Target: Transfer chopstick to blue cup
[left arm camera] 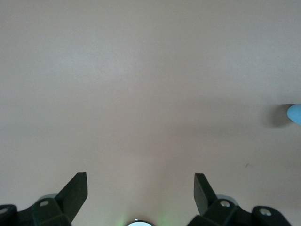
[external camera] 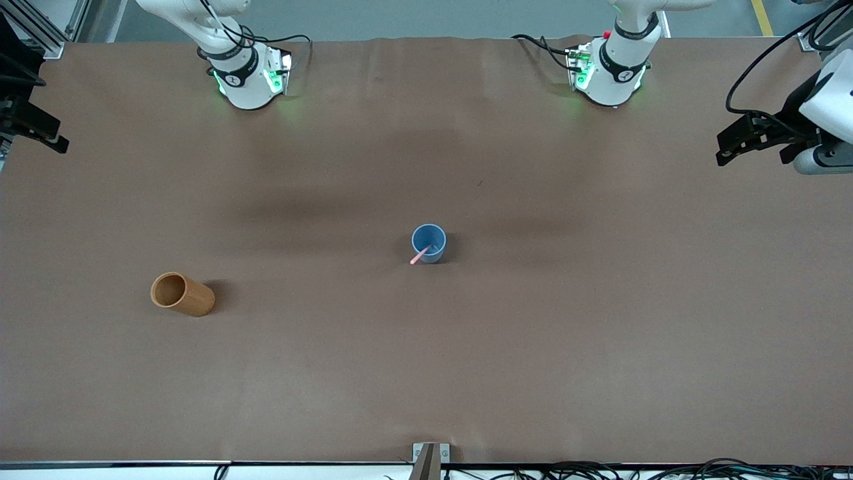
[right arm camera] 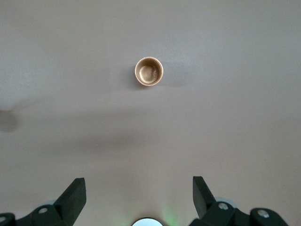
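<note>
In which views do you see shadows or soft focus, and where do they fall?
Front view: wide dim shadow bands cross the table above the blue cup; the brown cup throws a short shadow toward the blue cup. Left wrist view: the blue cup's edge looks soft. Right wrist view: the brown cup is fairly sharp.

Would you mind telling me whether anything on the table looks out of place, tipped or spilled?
Nothing stands out. The blue cup stands upright mid-table with the chopstick leaning inside it, its end over the rim. The brown cup stands upright and empty toward the right arm's end. No spills show.
</note>
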Available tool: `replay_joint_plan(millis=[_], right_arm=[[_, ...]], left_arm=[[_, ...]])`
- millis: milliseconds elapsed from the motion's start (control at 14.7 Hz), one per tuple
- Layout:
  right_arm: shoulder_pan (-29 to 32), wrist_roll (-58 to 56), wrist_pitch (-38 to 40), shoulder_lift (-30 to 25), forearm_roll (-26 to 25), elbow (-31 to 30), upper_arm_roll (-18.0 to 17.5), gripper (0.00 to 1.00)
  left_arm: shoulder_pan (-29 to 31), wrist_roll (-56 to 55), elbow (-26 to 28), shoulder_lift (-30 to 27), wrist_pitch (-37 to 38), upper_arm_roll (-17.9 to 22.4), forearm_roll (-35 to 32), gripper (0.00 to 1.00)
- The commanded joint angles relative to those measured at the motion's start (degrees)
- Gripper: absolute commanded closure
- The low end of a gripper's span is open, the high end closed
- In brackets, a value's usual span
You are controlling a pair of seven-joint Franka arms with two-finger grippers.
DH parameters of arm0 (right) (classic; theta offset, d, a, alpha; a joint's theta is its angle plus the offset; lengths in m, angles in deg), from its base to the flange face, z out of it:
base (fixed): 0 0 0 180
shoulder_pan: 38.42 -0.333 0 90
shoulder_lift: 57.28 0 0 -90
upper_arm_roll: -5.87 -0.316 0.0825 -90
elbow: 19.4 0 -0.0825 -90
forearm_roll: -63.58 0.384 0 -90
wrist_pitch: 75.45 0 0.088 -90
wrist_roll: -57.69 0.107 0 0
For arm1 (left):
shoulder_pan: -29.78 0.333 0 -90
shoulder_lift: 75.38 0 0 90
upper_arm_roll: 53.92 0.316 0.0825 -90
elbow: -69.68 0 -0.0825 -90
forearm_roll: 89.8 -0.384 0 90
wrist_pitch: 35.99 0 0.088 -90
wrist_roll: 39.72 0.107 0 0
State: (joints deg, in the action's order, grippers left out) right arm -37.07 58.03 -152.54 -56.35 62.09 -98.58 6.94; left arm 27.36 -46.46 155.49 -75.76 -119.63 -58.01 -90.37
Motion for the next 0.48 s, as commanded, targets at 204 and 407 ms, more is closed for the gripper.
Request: replay_joint_plan(millis=[204,407], right_arm=[[1.37,-2.96,-1.83,-0.31,1.14,-2.03,-0.99,0.0],[1.37,-3.94,-2.71,-0.31,2.2,-2.29,-0.63,0.0]], left_arm=[[0.14,-0.28,-1.0,0.38,0.14,0.05,1.09,0.0],[0.22,-0.28,-1.0,0.38,0.14,0.05,1.09,0.0]])
